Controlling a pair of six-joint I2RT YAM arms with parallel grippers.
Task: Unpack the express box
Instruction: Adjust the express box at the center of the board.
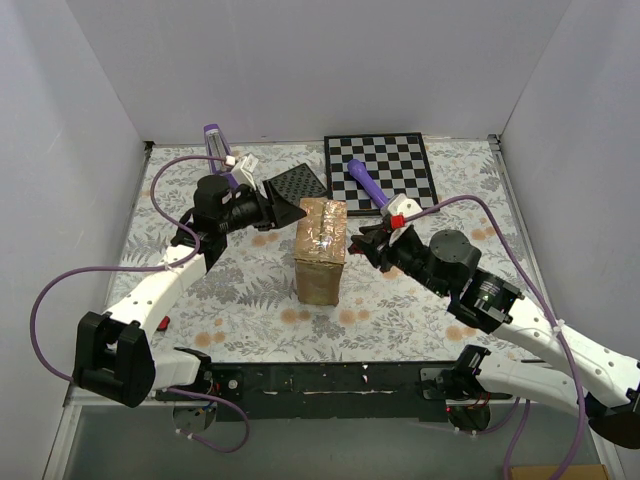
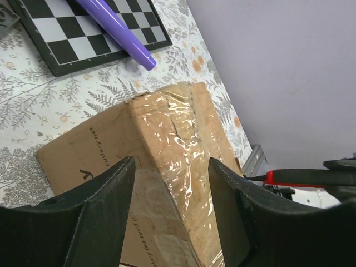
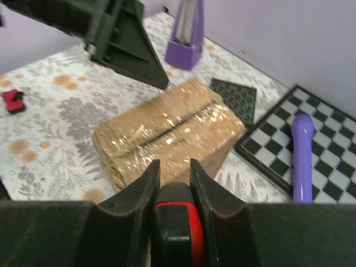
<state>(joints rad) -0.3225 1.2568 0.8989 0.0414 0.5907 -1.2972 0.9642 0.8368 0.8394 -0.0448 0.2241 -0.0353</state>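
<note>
A floral-printed cloth (image 1: 250, 300) covers the table, which is boxed in by plain white walls. Near the middle of it stands the small brown cardboard express box (image 1: 321, 240), its glossy taped face upward. The long axis of that top face runs from the arms' side toward the back wall, and a dark seam under the tape follows the same line.

The left gripper (image 2: 172, 167) hangs over the box's left top edge. Its jaws are spread with the taped edge showing in the gap, and nothing is pinched. The right gripper (image 3: 173, 167) sits just right of the box, its jaws clamped on a black-and-red tool (image 3: 173, 222) aimed at the taped face.

Behind the box lies a flat black-and-white chessboard (image 1: 400, 160) with a purple plastic cylinder (image 1: 365, 183) resting across it. A dark textured square pad (image 1: 298, 183) sits just left of the board, a purple upright holder (image 3: 186, 39) stands near the back wall, and a small red piece (image 1: 165, 322) lies well off to the left.

Only the left wrist view shows black lettering on a bare cardboard side. The right wrist and overhead views show the seam along its whole length. The overhead view alone shows both arms flanking the box.
</note>
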